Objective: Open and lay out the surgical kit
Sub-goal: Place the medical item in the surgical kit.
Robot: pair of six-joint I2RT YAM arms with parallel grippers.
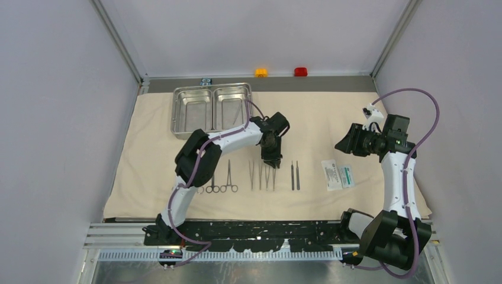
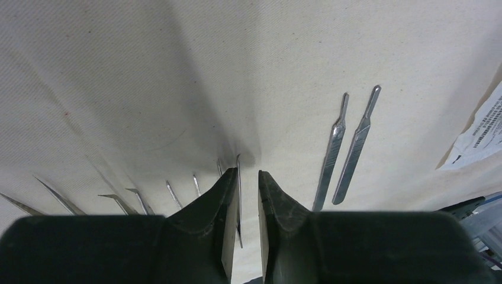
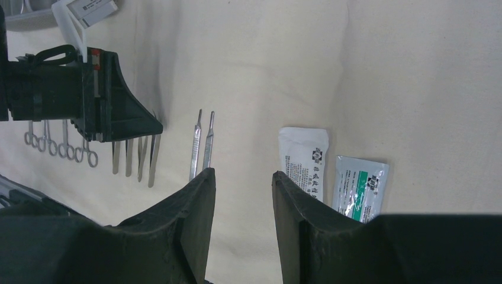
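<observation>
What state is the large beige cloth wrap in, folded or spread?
Spread: the large beige cloth wrap lies open, with the shiny steel tray and slim metal instruments on top.

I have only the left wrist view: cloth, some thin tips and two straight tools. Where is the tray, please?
Observer: The tray lies on the cloth at its far edge, left of the middle.
Operator: Are there also tools with ring handles?
Observer: Yes, two forceps lie side by side at the left end of the tool row.
Operator: And what about the right gripper?
Observer: The right gripper hangs open above the cloth, holding nothing.
</observation>
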